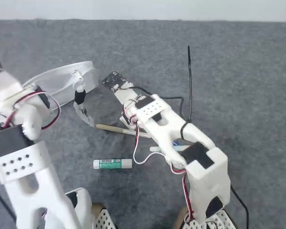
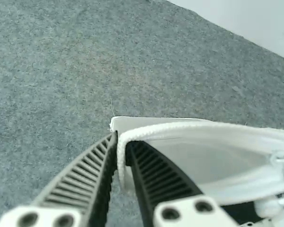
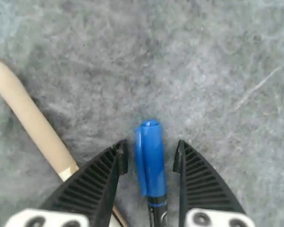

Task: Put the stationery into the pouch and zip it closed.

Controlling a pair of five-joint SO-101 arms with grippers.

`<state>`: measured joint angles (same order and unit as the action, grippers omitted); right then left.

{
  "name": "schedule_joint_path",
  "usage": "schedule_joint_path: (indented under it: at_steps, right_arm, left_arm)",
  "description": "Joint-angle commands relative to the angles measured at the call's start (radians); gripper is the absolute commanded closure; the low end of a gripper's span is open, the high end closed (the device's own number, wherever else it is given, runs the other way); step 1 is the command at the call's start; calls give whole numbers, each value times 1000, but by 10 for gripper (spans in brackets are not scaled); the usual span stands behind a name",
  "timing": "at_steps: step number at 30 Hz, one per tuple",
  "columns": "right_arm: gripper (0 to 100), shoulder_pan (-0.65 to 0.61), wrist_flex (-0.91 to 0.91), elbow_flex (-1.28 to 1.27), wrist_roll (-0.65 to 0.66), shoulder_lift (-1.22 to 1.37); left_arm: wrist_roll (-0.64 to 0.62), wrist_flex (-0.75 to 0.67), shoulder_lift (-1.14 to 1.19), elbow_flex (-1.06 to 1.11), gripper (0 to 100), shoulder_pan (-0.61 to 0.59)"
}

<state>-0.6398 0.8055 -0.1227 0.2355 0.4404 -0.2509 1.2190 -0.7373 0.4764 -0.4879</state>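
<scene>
While the left gripper (image 2: 120, 142) clamps the pouch (image 2: 203, 161) by its rim, the right gripper (image 3: 151, 145) stands with jaws narrowly parted around the pen (image 3: 149, 163) on the mat (image 3: 203, 71), beside a pencil (image 3: 28, 118); a glue stick (image 1: 112, 163) lies nearby.

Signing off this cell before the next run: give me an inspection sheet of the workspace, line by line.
Surface: grey carpet-like mat, lying flat.
Job's things: white pouch, mouth open, not zipped; blue pen, tan pencil and glue stick lie on the mat outside it.
Clutter: nothing seen.
Grippers: left claw shut on the pouch's rim; right claw open, straddling the blue pen without clamping it.
Cables: red and white wires run along the arms; a thin black cable crosses the mat.
Surroundings: pale wall beyond the mat's far edge.
</scene>
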Motion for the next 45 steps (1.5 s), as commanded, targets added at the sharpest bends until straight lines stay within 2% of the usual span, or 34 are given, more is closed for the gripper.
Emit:
schedule_joint_path:
  at_steps: [1, 6, 13, 19, 30, 38, 45]
  right_arm:
    - [860, 38, 147, 126, 8, 22]
    - [998, 45, 234, 215, 12, 59]
    - [992, 65, 314, 264, 11, 58]
    - [992, 73, 483, 339, 5, 22]
    - [992, 71, 699, 347, 12, -292]
    - [992, 70, 773, 344, 12, -435]
    - [992, -8, 794, 232, 52, -628]
  left_arm:
    - [-15, -61, -8, 8, 989, -3]
    - [-15, -72, -8, 16, 989, -3]
    - [-15, -72, -8, 16, 989, -3]
    - [-15, -72, -8, 16, 989, -3]
    - [-15, -75, -8, 16, 989, 2]
    - [-15, -75, -8, 18, 989, 2]
    - [-15, -75, -6, 18, 989, 9]
